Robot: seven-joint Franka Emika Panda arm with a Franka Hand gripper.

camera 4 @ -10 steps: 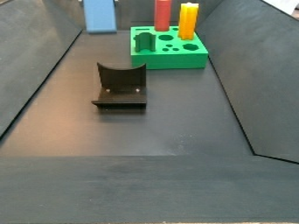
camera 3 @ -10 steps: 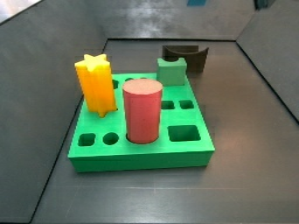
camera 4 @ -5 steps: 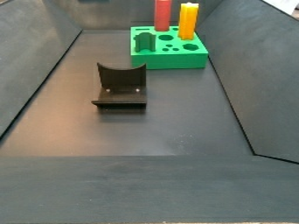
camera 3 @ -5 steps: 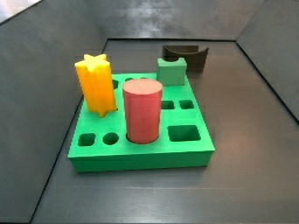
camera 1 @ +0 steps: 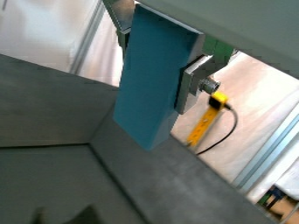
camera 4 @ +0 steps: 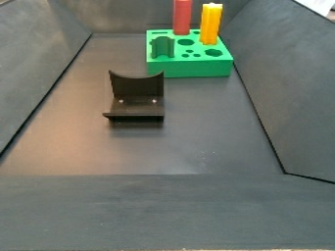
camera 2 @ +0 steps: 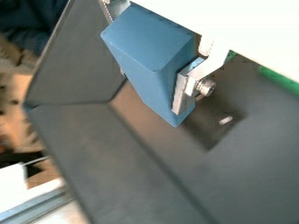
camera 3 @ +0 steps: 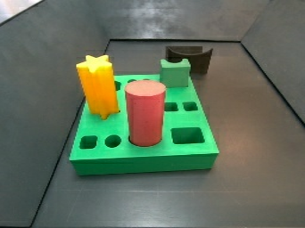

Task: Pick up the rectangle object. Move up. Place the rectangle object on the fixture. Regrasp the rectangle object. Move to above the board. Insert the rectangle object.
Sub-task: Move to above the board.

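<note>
Gripper [camera 1: 158,74] appears only in both wrist views, raised off the dark floor and out of both side views. Its silver finger plates [camera 2: 194,79] are clamped on the rectangle object [camera 1: 156,79], a slate-blue block that hangs between them, long axis pointing down past the fingertips. No print or label on the block's faces.

The board [camera 3: 143,134] sits on the floor, bright green, carrying a red cylinder [camera 3: 144,112] and a yellow star-shaped post [camera 3: 96,86], both upright in its holes. A small green notched block [camera 3: 177,71] stands at the board's far edge. Just beyond the board in that side view is the fixture [camera 3: 190,58], dark, U-notched, nothing resting on it [camera 4: 133,95].

No readable writing anywhere.
</note>
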